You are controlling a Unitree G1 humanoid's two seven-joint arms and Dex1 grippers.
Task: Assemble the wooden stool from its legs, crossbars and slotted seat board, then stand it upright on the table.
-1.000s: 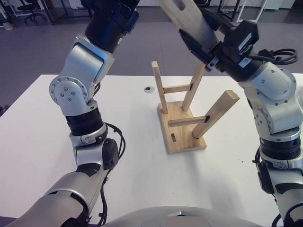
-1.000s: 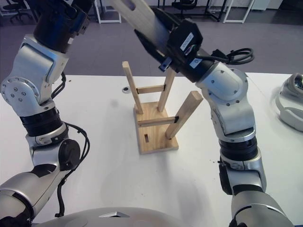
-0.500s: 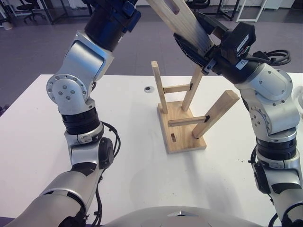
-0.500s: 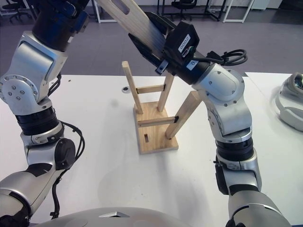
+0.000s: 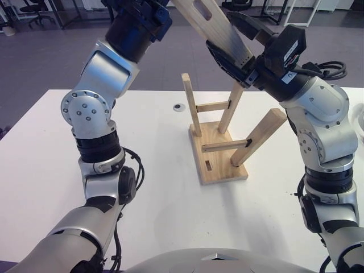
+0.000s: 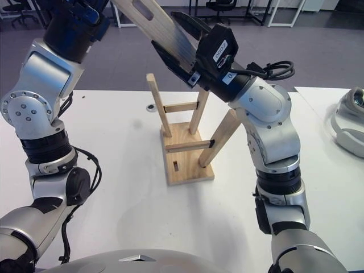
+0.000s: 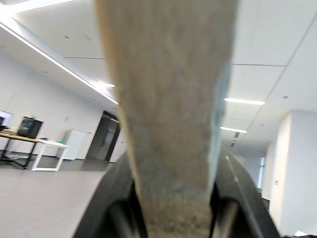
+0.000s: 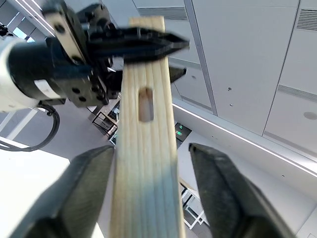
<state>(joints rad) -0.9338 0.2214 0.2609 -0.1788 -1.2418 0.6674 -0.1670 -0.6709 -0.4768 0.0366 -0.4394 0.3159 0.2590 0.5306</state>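
stool [image 5: 219, 151]: part-built, legs up, on bench [image 5: 159, 187]
right gripper [image 5: 223, 32]: jaws apart, astride board
board [image 6: 162, 28]: slotted, tilted high over stool; likely stiff, light, smooth; grip edges, clear of slots
left gripper [image 7: 173, 213]: jaws clamped on board's top end

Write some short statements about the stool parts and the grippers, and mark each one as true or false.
1. The seat board lies flat on the table. True.
2. Four legs stand in the seat board. False: three legs stand in it, and the fourth leg is up in the air.
3. The left gripper is shut on the fourth leg. True.
4. The fourth leg has no slot. False: a slot shows in it.
5. Two crossbars join the standing legs. True.
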